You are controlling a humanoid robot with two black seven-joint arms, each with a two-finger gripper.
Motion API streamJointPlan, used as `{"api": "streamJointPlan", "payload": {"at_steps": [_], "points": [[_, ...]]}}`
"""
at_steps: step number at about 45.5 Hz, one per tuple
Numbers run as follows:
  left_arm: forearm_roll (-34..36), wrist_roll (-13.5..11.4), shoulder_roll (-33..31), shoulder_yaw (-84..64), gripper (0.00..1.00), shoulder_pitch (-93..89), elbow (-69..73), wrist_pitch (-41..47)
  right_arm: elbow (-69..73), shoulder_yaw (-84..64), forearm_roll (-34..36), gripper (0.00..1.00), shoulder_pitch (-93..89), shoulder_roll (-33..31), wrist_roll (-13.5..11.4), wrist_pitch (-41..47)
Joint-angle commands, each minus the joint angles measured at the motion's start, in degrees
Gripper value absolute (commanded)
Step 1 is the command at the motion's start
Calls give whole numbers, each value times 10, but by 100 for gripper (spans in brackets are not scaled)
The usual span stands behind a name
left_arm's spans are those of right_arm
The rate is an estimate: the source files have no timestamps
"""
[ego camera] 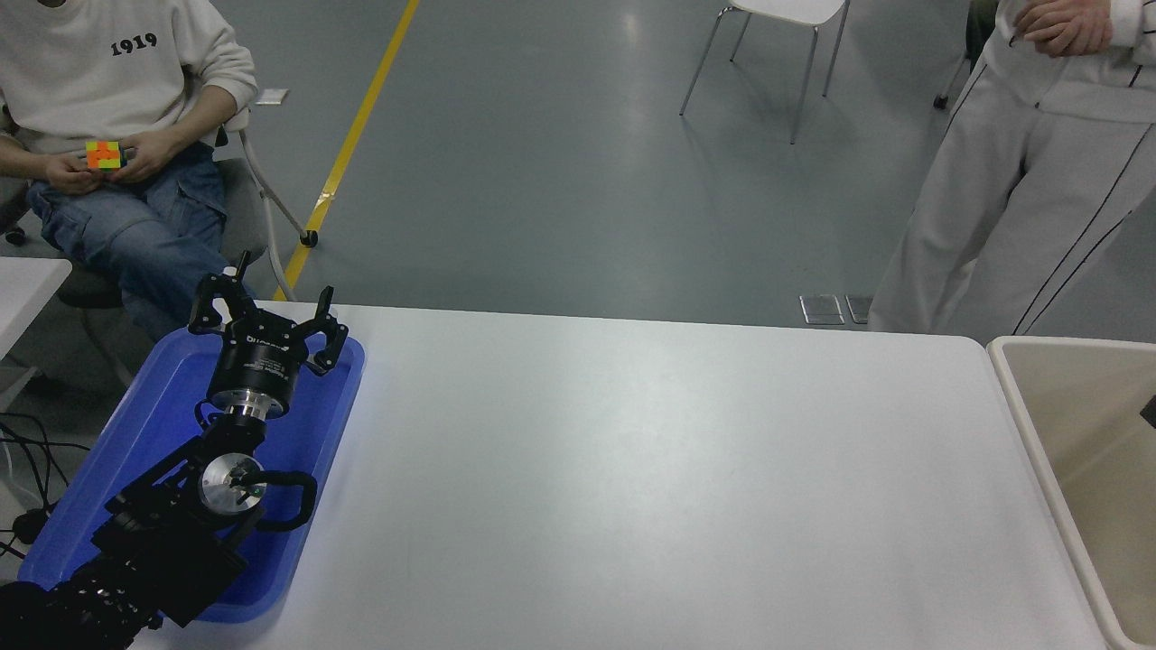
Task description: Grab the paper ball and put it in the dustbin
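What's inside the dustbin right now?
Only bare cream floor shows in the dustbin, plus a small dark tip at the right edge. No paper ball visible; most of the bin is out of frame.

White table [650, 469] carries 1 blue tray [158, 424]; dustbin [1025, 397] seemingly beside it.

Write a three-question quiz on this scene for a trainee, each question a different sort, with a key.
1. True or false: the left pincer hangs open over the blue tray.
2. Which can be seen in the dustbin now? A) a paper ball B) a bottle C) no paper ball
3. Fill in: the seated person's hands hold a coloured ____.

Key: 1 true. 2 C: the part of the bin in view shows bare walls and a small dark piece at the picture's right edge, perhaps part of the right arm. 3 cube.
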Motion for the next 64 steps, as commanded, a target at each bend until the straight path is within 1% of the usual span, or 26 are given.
{"api": "streamJointPlan", "payload": {"at_steps": [1,10,15,18,21,23,24,28,32,35,39,45,47,52,54,60,64], "points": [[0,0,1,0,100,0,0,1,89,218,0,100,-31,-31,1,3],[0,0,1,1,100,0,0,0,139,374,3,100,-62,-41,4,4],[0,0,1,1,100,0,0,1,163,469,32,100,-93,-34,7,20],[0,0,1,0,100,0,0,0,167,500,55,100,-99,-16,12,25],[0,0,0,0,100,0,0,1,167,522,74,100,-103,2,32,27],[0,0,1,0,100,0,0,0,167,527,85,100,-104,10,52,29],[0,0,1,0,100,0,0,0,167,530,96,100,-105,21,72,36],[0,0,1,0,100,0,0,0,168,537,114,100,-109,46,107,51],[0,0,1,1,100,0,0,0,167,558,132,100,-116,65,148,70],[0,0,1,0,100,0,0,0,167,568,137,100,-123,85,179,92],[0,0,0,0,100,0,0,0,167,578,142,100,-133,108,213,127],[0,0,1,0,100,0,0,0,171,576,192,100,-149,140,244,170],[0,0,1,0,100,0,0,0,175,576,208,100,-153,150,249,181],[0,0,1,0,100,0,0,0,174,577,227,100,-154,174,251,181],[0,0,1,1,100,0,0,0,175,578,234,100,-153,180,255,180],[0,0,1,1,100,0,0,0,176,578,247,100,-149,196,307,176],[0,0,0,0,100,0,0,0,180,578,246,100,-149,200,329,177]]}}
